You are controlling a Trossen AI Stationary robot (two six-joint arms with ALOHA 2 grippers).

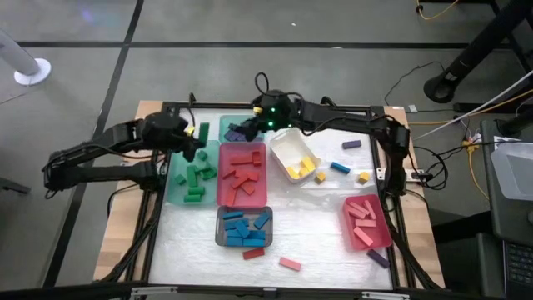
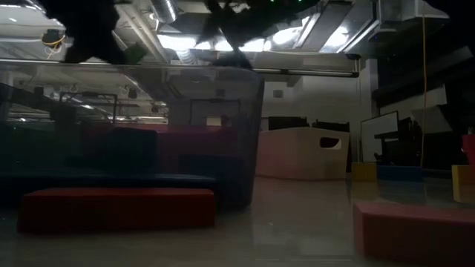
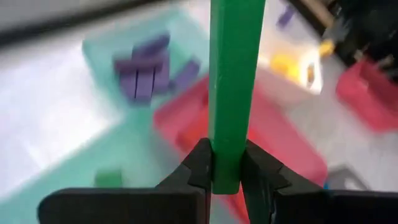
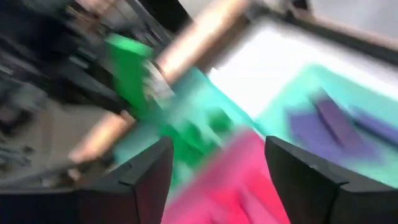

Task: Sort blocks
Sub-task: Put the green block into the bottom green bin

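My left gripper [image 1: 198,140] hangs over the green tray [image 1: 176,190] and is shut on a green bar [image 3: 233,81], which also shows as the green bar [image 4: 127,68] in the right wrist view. My right gripper [image 1: 252,125] is open, its fingers wide apart with nothing between them [image 4: 217,180]. It hovers over the teal tray [image 1: 226,123] that holds purple blocks [image 3: 146,71]. Green blocks [image 1: 196,175] lie in the green tray, and red blocks [image 1: 243,171] lie in the red tray [image 1: 223,196]. My left gripper pinches the green bar between its two fingers at one end [image 3: 227,163]. The rest of the bar sticks out past the fingertips [image 3: 202,163], lengthwise away from the gripper. The bar is lifted clear, above the green tray.
A white tray [image 1: 285,142] holds yellow blocks, a grey tray [image 1: 219,227] blue ones, a pink tray [image 1: 381,237] pink ones. Loose on the mat lie a purple block [image 1: 351,144], a blue block [image 1: 339,167], a yellow block [image 1: 364,177], a red block [image 1: 253,252], a pink block [image 1: 290,264].
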